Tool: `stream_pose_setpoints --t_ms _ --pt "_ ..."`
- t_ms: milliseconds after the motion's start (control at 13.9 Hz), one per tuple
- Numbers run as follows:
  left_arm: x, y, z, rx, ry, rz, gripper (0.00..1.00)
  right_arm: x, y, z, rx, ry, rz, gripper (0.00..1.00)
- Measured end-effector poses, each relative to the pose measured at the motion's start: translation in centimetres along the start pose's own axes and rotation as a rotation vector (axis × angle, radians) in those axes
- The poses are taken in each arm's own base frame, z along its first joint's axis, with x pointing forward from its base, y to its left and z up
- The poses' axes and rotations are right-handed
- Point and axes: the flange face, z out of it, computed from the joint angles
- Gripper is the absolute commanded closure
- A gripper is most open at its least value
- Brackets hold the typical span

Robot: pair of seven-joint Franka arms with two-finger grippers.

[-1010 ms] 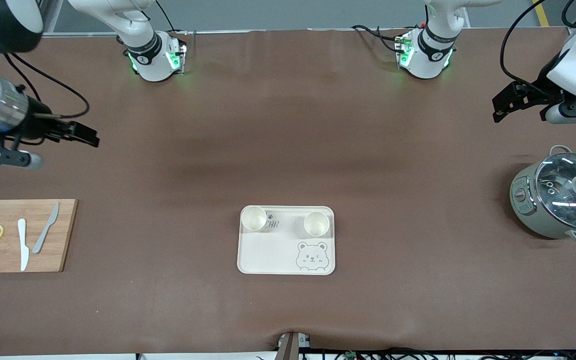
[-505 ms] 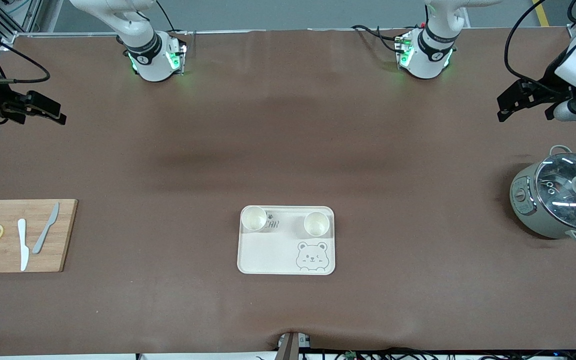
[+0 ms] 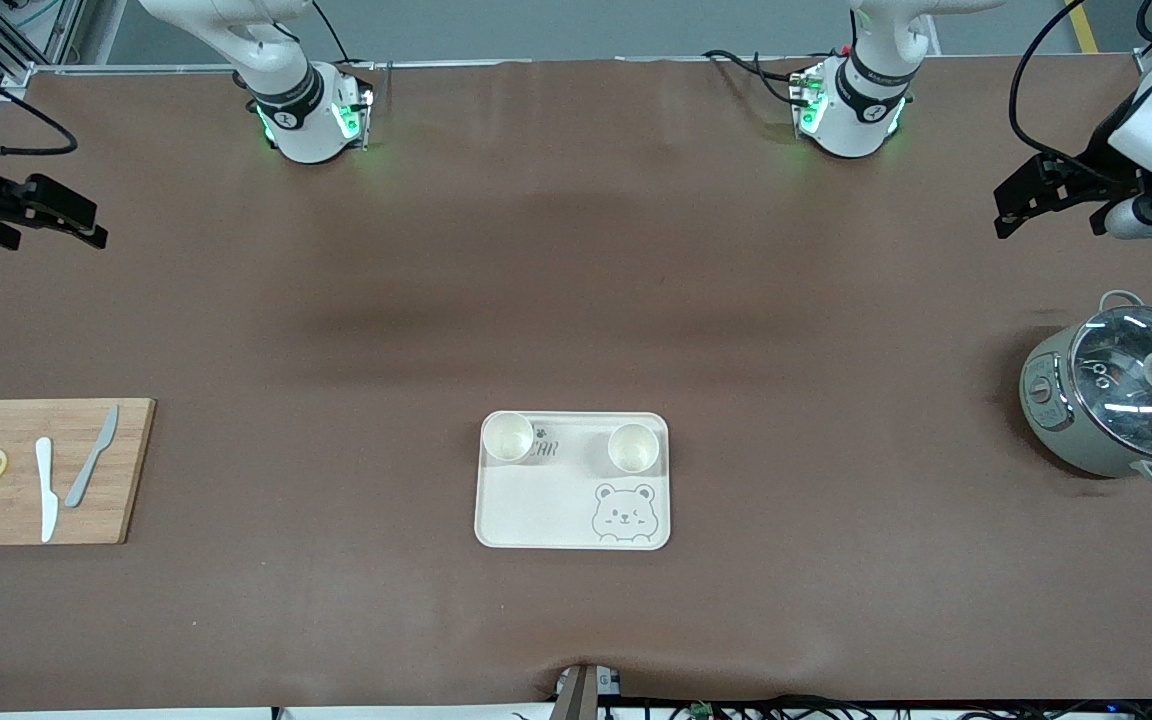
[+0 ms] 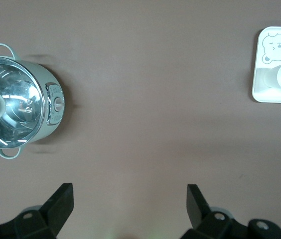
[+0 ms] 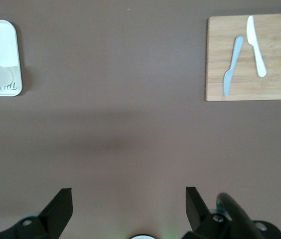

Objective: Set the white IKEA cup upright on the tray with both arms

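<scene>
The cream tray [image 3: 546, 510] with the grey bear face lies at the table's middle, nearer the front camera. Two white cups stand upright on its edge farthest from the front camera, one [image 3: 507, 437] toward the right arm's end and one [image 3: 633, 447] toward the left arm's end. My right gripper [image 3: 86, 226] is open and empty, up over bare table at the right arm's end. My left gripper [image 3: 1011, 205] is open and empty, up over bare table at the left arm's end. The tray [image 4: 275, 94] shows in the left wrist view, and its corner [image 5: 1, 37] in the right wrist view.
A wooden cutting board [image 3: 86, 510] with two knives and two lemon slices lies at the right arm's end. A grey-green pot with a glass lid [image 3: 1121, 390] stands at the left arm's end, below the left gripper. The arm bases [image 3: 311, 110] stand farthest from the camera.
The right arm has drawn back up and outward, away from the cutting board. The left gripper has risen slightly. The cups and tray have not moved.
</scene>
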Motion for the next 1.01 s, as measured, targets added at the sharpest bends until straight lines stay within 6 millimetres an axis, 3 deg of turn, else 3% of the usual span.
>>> stream_pose_setpoints --t_ms 1010 --pt "0.03 -0.19 -0.49 -0.001 0.010 0.001 0.00 -0.03 0.59 -0.47 -0.013 0.008 0.010 0.00"
